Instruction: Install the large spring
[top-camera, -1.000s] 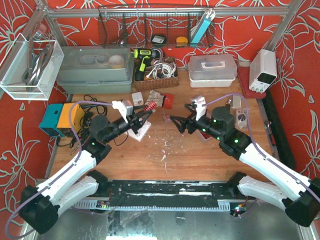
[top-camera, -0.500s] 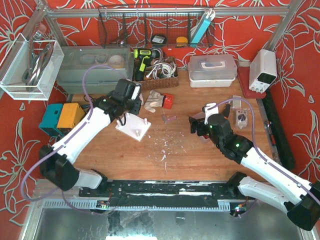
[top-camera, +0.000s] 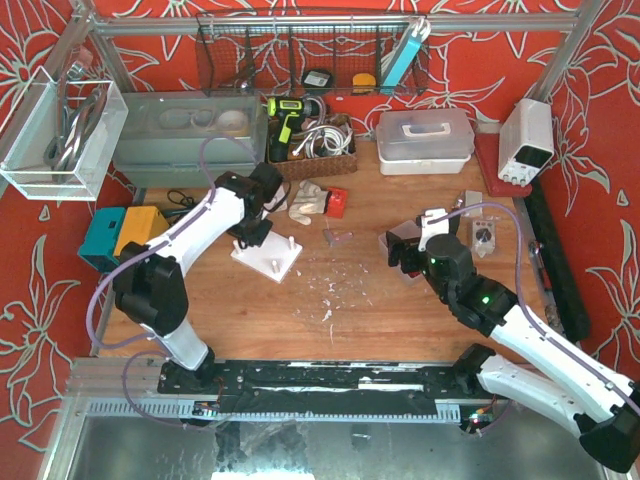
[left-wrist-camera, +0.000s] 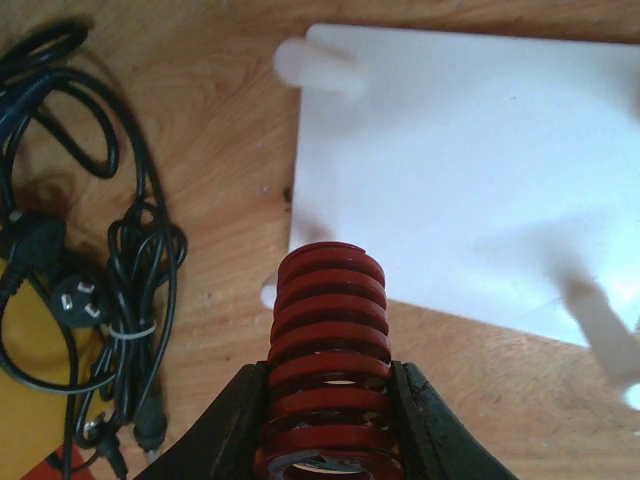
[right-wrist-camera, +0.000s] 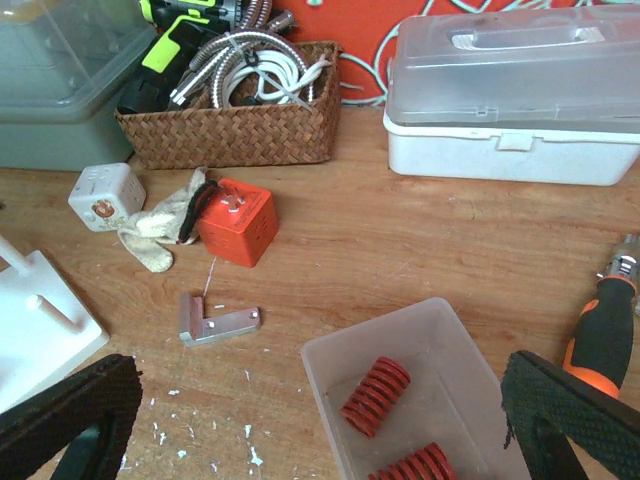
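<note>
Red coil spring (left-wrist-camera: 328, 340), gripped in the left hand (left-wrist-camera: 330, 420) above the white pegged plate (left-wrist-camera: 470, 170) toward the counter's (top-camera: 380, 290) back-left corner, looked offset from a short white peg (left-wrist-camera: 268, 292) and could jam beside it, while the right hand (right-wrist-camera: 320, 425) gaped empty.

Bright even light, soft shadows; left wrist view: white base (left-wrist-camera: 470, 170) overexposed, pegs (left-wrist-camera: 315, 68) blurred.
</note>
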